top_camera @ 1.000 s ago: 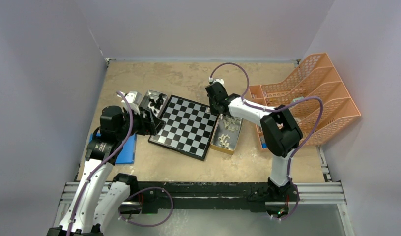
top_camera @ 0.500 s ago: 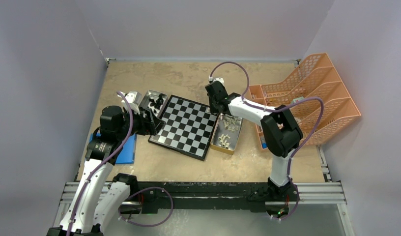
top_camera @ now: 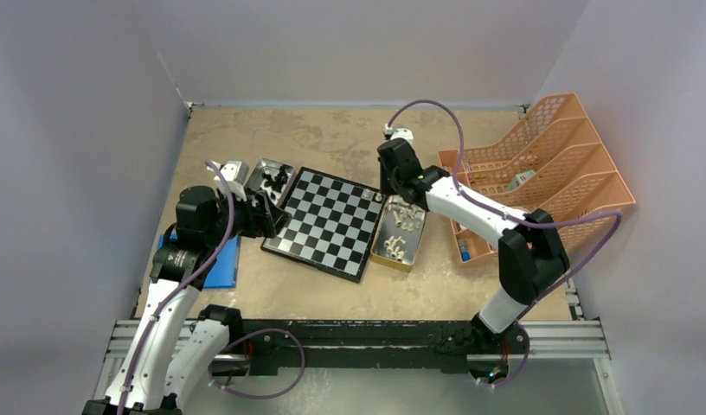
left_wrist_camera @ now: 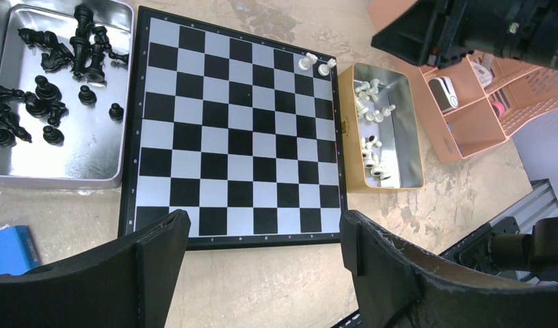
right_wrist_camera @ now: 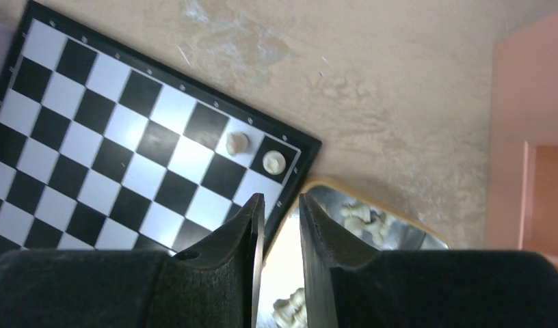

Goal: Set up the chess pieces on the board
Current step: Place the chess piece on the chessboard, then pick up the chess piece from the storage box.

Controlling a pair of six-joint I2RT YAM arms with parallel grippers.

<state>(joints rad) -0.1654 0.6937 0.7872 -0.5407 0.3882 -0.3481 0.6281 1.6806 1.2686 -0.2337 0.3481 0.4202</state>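
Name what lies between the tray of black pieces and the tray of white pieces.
The chessboard, with two white pieces standing at one corner; the left wrist view shows it.

Soft even light; glare on board (right_wrist_camera: pixel 136 147)

The board (top_camera: pixel 328 222), black and silvery-white checks inside a thin black rim, lies flat and askew near the middle of the table (top_camera: pixel 332 138). Two cream-white pieces (right_wrist_camera: pixel 236 142) stand upright on neighbouring squares at its far right corner. The other cream pieces (left_wrist_camera: pixel 372 143) lie jumbled in a gold tray (left_wrist_camera: pixel 403 133) along the board's right edge. The black pieces (left_wrist_camera: pixel 91 61) lie in a silver tray (left_wrist_camera: pixel 78 154) along its left edge.
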